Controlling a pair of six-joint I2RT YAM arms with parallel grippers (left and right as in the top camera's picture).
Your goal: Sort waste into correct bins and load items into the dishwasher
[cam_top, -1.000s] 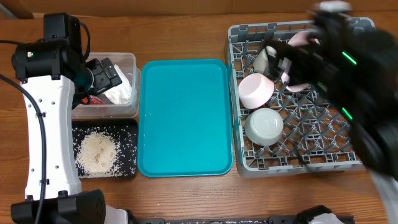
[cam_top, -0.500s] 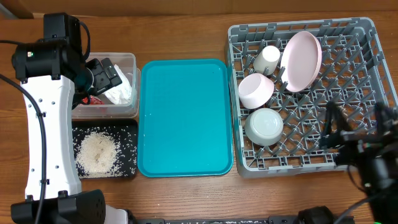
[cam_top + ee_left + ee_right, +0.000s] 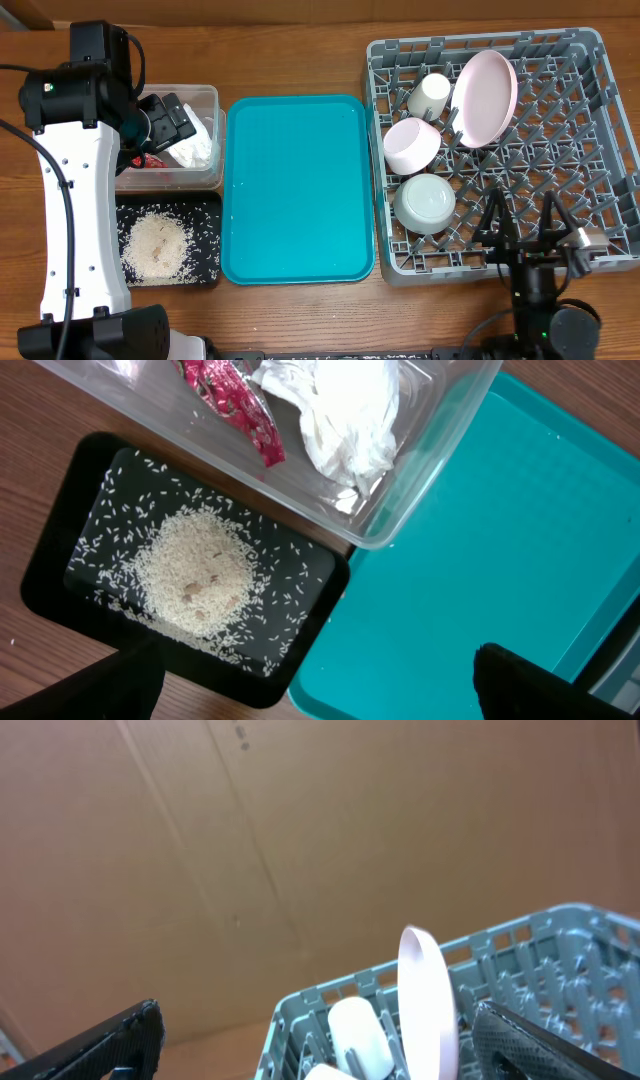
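The grey dishwasher rack holds a pale pink plate on edge, a cream cup, a pink bowl and a greenish-white bowl. My right gripper stands open and empty at the rack's near edge, looking up at the plate and cup. The clear tub contains a white napkin and a red wrapper. Rice lies in the black tray. My left gripper hangs open above the tub, nothing between its fingers.
A large teal tray sits between the bins and the rack, bare apart from tiny specks. The left wrist view shows the tub's corner overlapping that tray. Brown cardboard fills the background of the right wrist view.
My right arm has swept from over the rack's back down to its near right edge. The left arm and all objects stay where they were.
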